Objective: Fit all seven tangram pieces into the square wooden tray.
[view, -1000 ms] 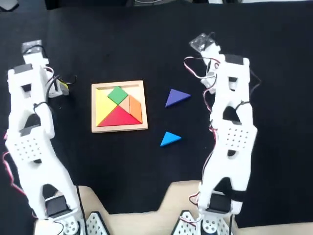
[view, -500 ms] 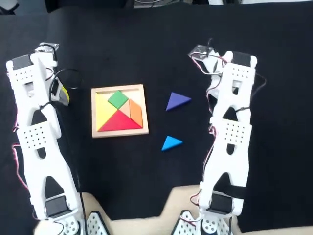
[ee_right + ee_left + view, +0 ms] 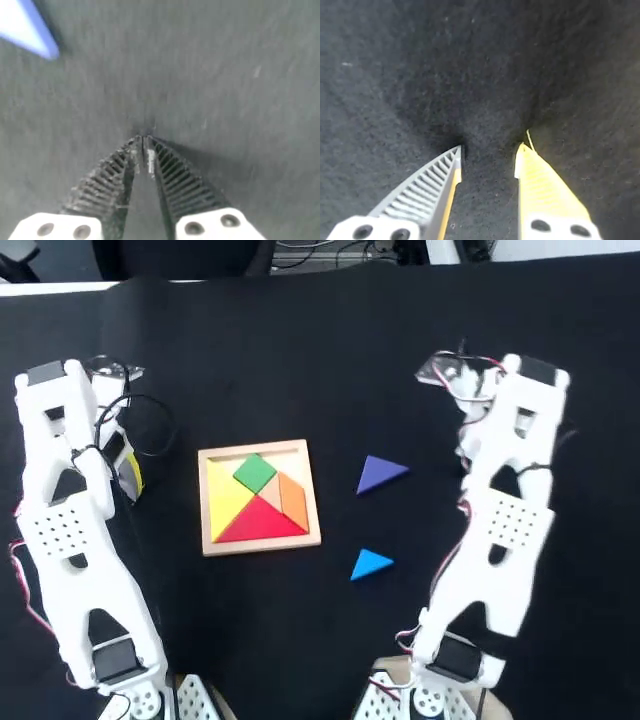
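Observation:
The square wooden tray (image 3: 207, 540) lies on the black cloth between the arms. It holds a yellow triangle (image 3: 225, 500), a green square (image 3: 255, 472), an orange piece (image 3: 293, 498) and a red triangle (image 3: 262, 523). A purple triangle (image 3: 381, 473) and a blue triangle (image 3: 371, 563) lie loose to the tray's right. My left gripper (image 3: 490, 150) is open over bare cloth, left of the tray, its yellow finger (image 3: 130, 472) showing beside the arm. My right gripper (image 3: 144, 140) is shut and empty, close to the cloth, with the purple triangle's corner (image 3: 27, 27) nearby.
The left arm (image 3: 60, 530) stands along the table's left side and the right arm (image 3: 500, 530) to the right of the loose triangles. Cables (image 3: 145, 430) loop near the left arm. Open black cloth stretches behind the tray.
In the high view the tray and both loose triangles now sit lower and further right, all shifted together. Both arms have also changed posture slightly.

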